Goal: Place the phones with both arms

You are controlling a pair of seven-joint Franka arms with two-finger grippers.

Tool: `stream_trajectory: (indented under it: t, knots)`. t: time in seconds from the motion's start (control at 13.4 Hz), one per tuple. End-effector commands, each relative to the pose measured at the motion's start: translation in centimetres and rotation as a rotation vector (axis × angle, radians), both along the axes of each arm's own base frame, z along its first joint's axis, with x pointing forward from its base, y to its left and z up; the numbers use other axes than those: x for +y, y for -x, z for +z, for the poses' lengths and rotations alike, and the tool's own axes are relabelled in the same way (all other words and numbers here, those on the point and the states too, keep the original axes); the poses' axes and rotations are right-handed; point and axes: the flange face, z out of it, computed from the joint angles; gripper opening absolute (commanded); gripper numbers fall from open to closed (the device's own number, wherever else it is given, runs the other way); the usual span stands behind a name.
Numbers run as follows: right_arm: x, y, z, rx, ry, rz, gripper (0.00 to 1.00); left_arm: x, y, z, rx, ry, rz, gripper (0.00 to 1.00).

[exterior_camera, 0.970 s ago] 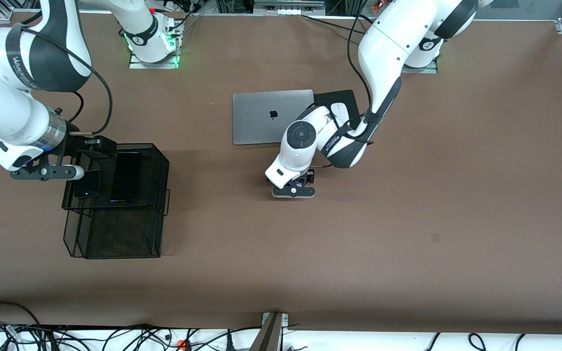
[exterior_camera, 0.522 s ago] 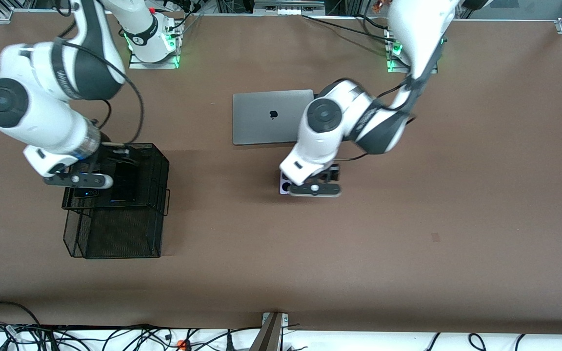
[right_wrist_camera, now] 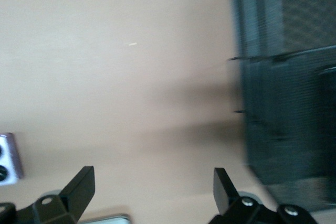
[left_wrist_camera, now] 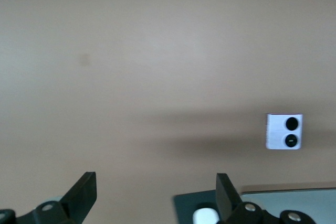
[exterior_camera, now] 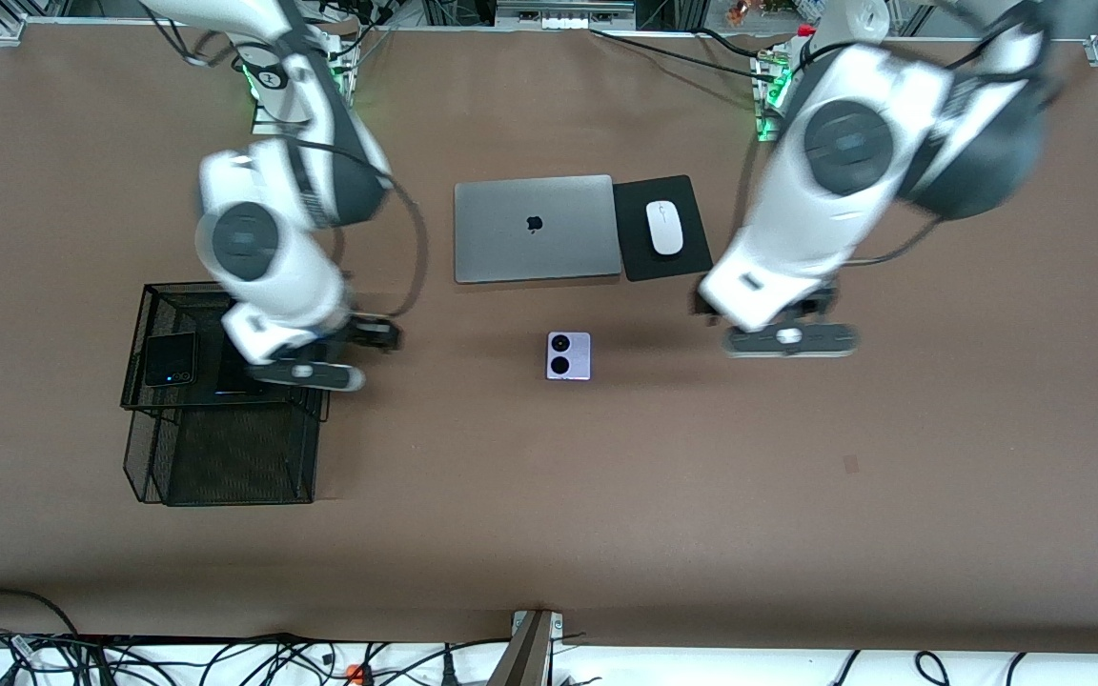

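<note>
The lilac-white phone with two black lenses lies flat on the bare table, nearer to the front camera than the laptop. It also shows in the left wrist view and at the edge of the right wrist view. The squarish black phone lies in the black wire basket. The long black slab lies beside it, mostly hidden by the right arm. My right gripper is open and empty over the basket's edge. My left gripper is open and empty over bare table.
A closed grey laptop lies mid-table toward the robots' bases. A white mouse sits on a black pad beside it. Cables run along the table's front edge.
The left gripper has let go of the lilac phone and swung off toward the left arm's end. The right gripper has moved from over the basket toward the middle of the table.
</note>
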Motion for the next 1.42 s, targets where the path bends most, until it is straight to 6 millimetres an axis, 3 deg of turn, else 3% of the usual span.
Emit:
stream_trajectory:
  t: [0.0,0.15,0.3,0.6,0.82,0.97,1.04,1.12,1.34]
  knots:
    - [7.1,1.4,-2.8,-0.037,-0.017,-0.072,1.0,6.6,1.1,4.0,0.023,0.006,-0.062,1.0]
    - [13.3,2.6,-4.4,-0.069,-0.005,-0.053,1.0,10.1,2.4,6.7,0.022,0.015,-0.083,1.0]
    - [18.0,4.0,-6.0,-0.089,-0.007,-0.026,1.0,13.3,4.1,8.4,0.008,0.028,-0.056,1.0]
    - [24.4,6.4,-8.1,-0.128,-0.03,-0.039,1.0,20.2,7.5,9.4,-0.028,0.098,-0.038,1.0]
    - [25.5,7.0,-10.2,-0.136,-0.031,-0.025,1.0,22.2,6.8,9.8,-0.114,0.081,-0.016,1.0]
    - [26.1,7.5,-12.0,-0.143,-0.033,-0.019,1.0,22.3,8.1,9.2,-0.085,0.078,-0.015,1.0]
    - [26.1,7.4,-12.8,-0.151,-0.039,-0.017,1.0,22.4,9.2,7.4,-0.048,0.077,-0.025,1.0]
    - [25.9,7.2,-13.8,-0.158,-0.04,-0.017,1.0,22.2,9.1,6.1,-0.051,0.073,-0.022,1.0]
    - [25.5,6.8,-16.1,-0.176,-0.041,-0.014,1.0,22.8,7.2,5.2,-0.056,0.036,-0.029,1.0]
